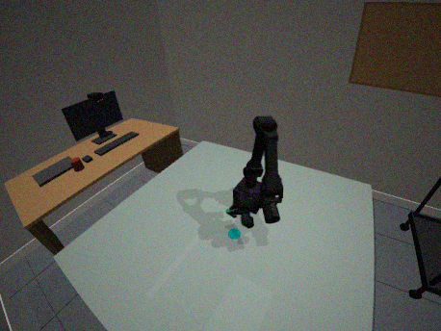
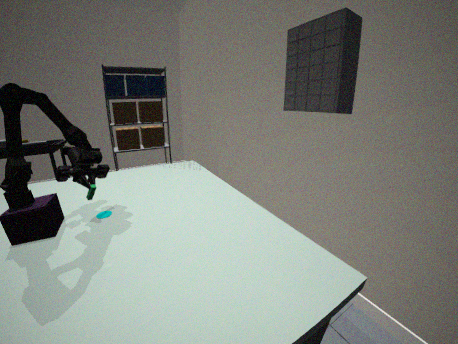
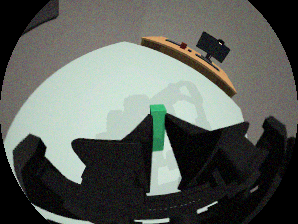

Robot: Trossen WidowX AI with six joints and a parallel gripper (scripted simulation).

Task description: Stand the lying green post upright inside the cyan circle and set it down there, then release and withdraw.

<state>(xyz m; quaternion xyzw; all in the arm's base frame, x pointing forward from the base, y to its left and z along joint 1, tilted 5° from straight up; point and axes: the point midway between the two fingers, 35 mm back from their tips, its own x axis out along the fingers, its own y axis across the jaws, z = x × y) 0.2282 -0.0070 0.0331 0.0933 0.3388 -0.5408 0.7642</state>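
matt pale table (image 1: 308, 269), seemingly wooden desk (image 1: 29, 192), matt black gripper (image 3: 158, 149).

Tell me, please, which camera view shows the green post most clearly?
The wrist view: the green post fills the middle of the picture, clamped between the dark fingers of the claw. In the exterior view it is a small piece hanging above the table, near the cyan circle. In the top view only a green tip shows.

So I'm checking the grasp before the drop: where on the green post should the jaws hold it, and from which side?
As now: the gripper is shut on the green post at one end, the jaws pinching its flat sides from above. The free end hangs down above the table, so it can be stood in the cyan circle.
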